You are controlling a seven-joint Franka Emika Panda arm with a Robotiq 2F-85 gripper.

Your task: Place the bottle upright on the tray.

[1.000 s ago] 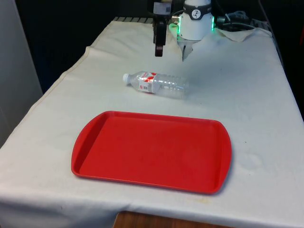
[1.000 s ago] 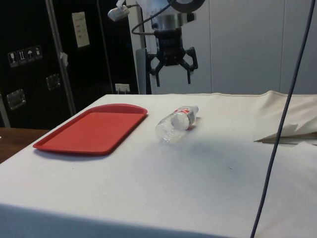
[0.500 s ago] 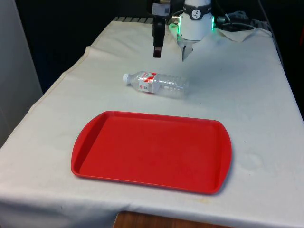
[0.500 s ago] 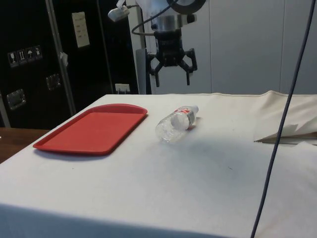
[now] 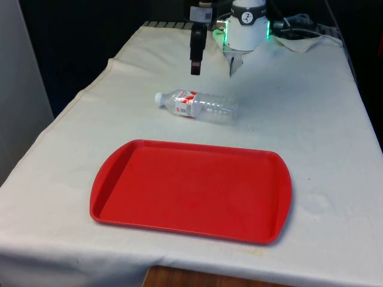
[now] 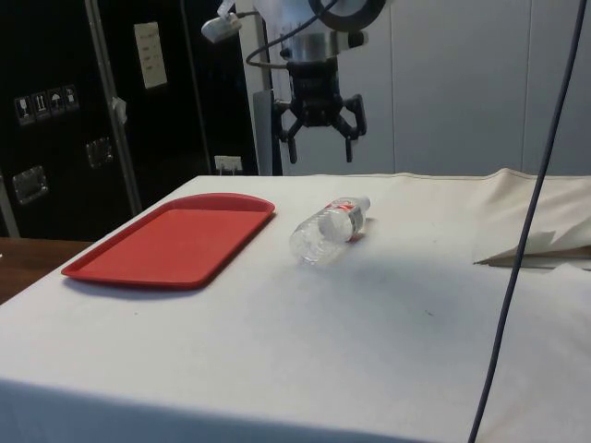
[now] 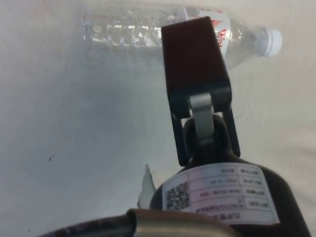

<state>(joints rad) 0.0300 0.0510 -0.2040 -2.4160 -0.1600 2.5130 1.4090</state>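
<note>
Two things worry us: the bottle (image 5: 195,105) is lying on its side on the worktop (image 5: 311,119), just beyond the red tray (image 5: 191,191), and it's clear, round and probably light. With the fingers (image 6: 321,129) spread wide and empty above it, an off-centre squeeze could roll it away. Grabbing it mid-body also means tipping it upright later, so we reckon it could topple on the tray.
</note>
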